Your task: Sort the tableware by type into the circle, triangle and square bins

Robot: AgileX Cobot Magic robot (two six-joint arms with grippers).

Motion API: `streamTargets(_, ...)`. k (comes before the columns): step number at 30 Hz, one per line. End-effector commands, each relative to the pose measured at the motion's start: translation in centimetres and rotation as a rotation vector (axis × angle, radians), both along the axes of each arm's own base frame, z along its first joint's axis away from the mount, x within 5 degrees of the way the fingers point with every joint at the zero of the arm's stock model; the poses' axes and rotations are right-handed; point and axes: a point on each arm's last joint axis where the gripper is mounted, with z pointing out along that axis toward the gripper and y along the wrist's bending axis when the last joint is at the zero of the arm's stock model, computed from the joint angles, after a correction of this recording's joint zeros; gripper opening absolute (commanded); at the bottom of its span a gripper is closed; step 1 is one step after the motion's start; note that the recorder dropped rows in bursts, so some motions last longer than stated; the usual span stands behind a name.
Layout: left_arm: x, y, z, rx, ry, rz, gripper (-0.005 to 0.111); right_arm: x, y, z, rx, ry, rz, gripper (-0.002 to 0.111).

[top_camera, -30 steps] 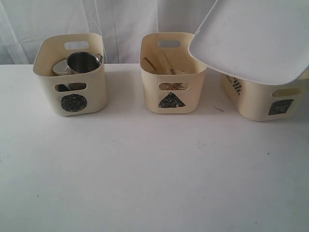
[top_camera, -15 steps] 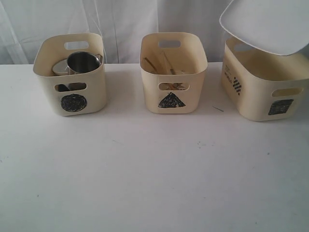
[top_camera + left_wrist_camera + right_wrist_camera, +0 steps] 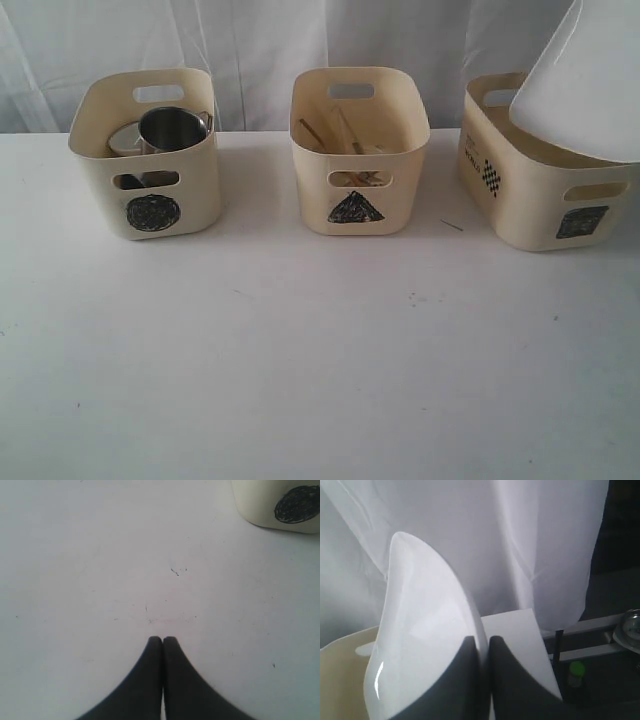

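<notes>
The right claw is closed on the rim of the large white plate, pinching its edge between both fingers, and the plate hangs from it tipped steeply on edge. Directly under the claw and plate sits the square bin; the plate's lower edge is at or just inside the bin's mouth, though I cannot tell whether it touches the walls or floor. The step in hand looks like the placing of the plate, probably the last piece, since the worktop in front of the bins carries no tableware. Well away from this claw, on its far side, the triangle bin holds wooden chopsticks, and further off the circle bin holds a steel mug. The left claw is closed on nothing and hovers over bare worktop, with the circle bin just ahead and to one side of it. The next move calls for lowering the plate until the bin supports it, then parting the fingers and lifting clear without dragging the rim back out; a drop from this height risks a chipped plate.
</notes>
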Motion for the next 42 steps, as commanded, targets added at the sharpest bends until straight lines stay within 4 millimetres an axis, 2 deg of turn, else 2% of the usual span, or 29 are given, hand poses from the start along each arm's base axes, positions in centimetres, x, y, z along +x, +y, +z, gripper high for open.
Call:
streamTargets(1, 0.0, -0.1, -0.1, -0.006, -0.002, -0.006, 0.000, 1.5, 0.7, -1.0, -0.002, -0.007, 0.017, 0.000)
streamTargets(5, 0.0, -0.1, -0.1, -0.006, -0.002, -0.006, 0.000, 2.7, 1.6, -2.1, 0.000, 0.005, 0.036, 0.000)
streamTargets(9, 0.0, -0.1, -0.1, -0.006, -0.002, -0.006, 0.000, 3.1, 2.2, -2.1, -0.009, -0.003, 0.041, 0.001)
streamTargets(12, 0.0, -0.1, -0.1, -0.006, -0.002, -0.006, 0.000, 3.2, 2.6, -2.2, -0.011, 0.012, 0.073, 0.013)
streamTargets(16, 0.0, -0.1, -0.1, -0.006, -0.002, -0.006, 0.000, 3.2, 3.0, -2.4, 0.006, 0.028, 0.101, 0.036)
streamTargets(19, 0.0, -0.1, -0.1, -0.006, -0.002, -0.006, 0.000, 3.0, 3.3, -2.2, 0.017, 0.036, 0.118, 0.044)
streamTargets(23, 0.0, -0.1, -0.1, -0.006, -0.002, -0.006, 0.000, 1.9, 4.5, -0.4, 0.041, 0.047, 0.181, 0.044)
streamTargets(26, 0.0, -0.1, -0.1, -0.006, -0.002, -0.006, 0.000, 0.6, 5.8, 2.3, 0.140, 0.017, 0.181, 0.041)
streamTargets(28, 0.0, -0.1, -0.1, -0.006, -0.002, -0.006, 0.000, -0.5, 6.6, 3.9, 0.230, 0.014, 0.168, 0.031)
streamTargets(31, 0.0, -0.1, -0.1, -0.006, -0.002, -0.006, 0.000, -2.2, 8.0, 6.2, 0.275, 0.015, 0.195, 0.002)
streamTargets(37, 0.0, -0.1, -0.1, -0.006, -0.002, -0.006, 0.000, -4.6, 11.4, 9.9, 0.479, -0.132, 0.175, 0.000)
streamTargets(40, 0.0, -0.1, -0.1, -0.006, -0.002, -0.006, 0.000, -6.3, 13.8, 11.8, 0.570, -0.285, 0.127, 0.000)
streamTargets(42, 0.0, -0.1, -0.1, -0.006, -0.002, -0.006, 0.000, -8.3, 15.5, 13.6, 0.625, -0.447, 0.047, 0.000)
